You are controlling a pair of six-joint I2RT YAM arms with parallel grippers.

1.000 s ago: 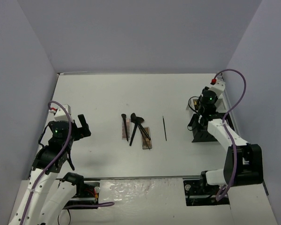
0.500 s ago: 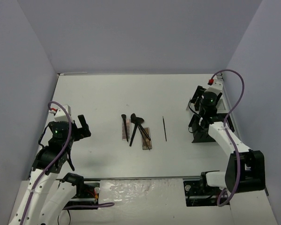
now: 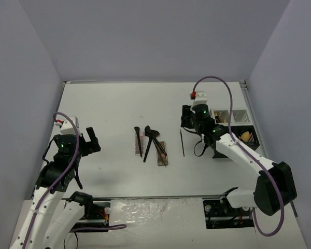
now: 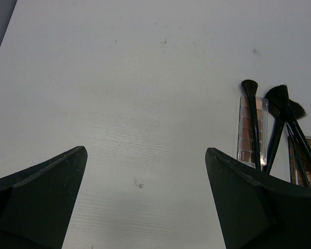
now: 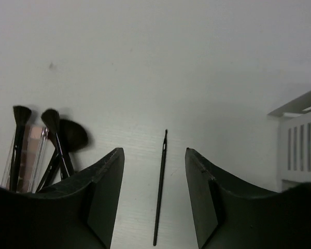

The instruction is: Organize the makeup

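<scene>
The makeup lies mid-table. Two narrow palettes (image 3: 139, 141) (image 3: 162, 152) have four black brushes (image 3: 148, 141) lying across them. A thin black brush (image 3: 182, 141) lies alone to their right. My right gripper (image 3: 187, 120) hovers above that thin brush's far end, open and empty. In the right wrist view the thin brush (image 5: 160, 192) lies lengthwise on the table in the gap of the gripper (image 5: 154, 151). A tan sponge (image 3: 245, 136) sits in the organizer rack (image 3: 233, 115). My left gripper (image 3: 92, 140) is open and empty, left of the pile, with a palette (image 4: 247, 129) and brushes (image 4: 276, 122) ahead to its right (image 4: 146, 150).
The rack's white slatted side (image 5: 300, 150) stands just right of my right gripper. Grey walls close in the table on the left, back and right. Bare white tabletop (image 4: 145, 78) stretches ahead of the left gripper.
My right arm has swung left, away from the organizer rack, to above the thin brush, uncovering the rack. Its jaws opened wider. The left arm has not moved.
</scene>
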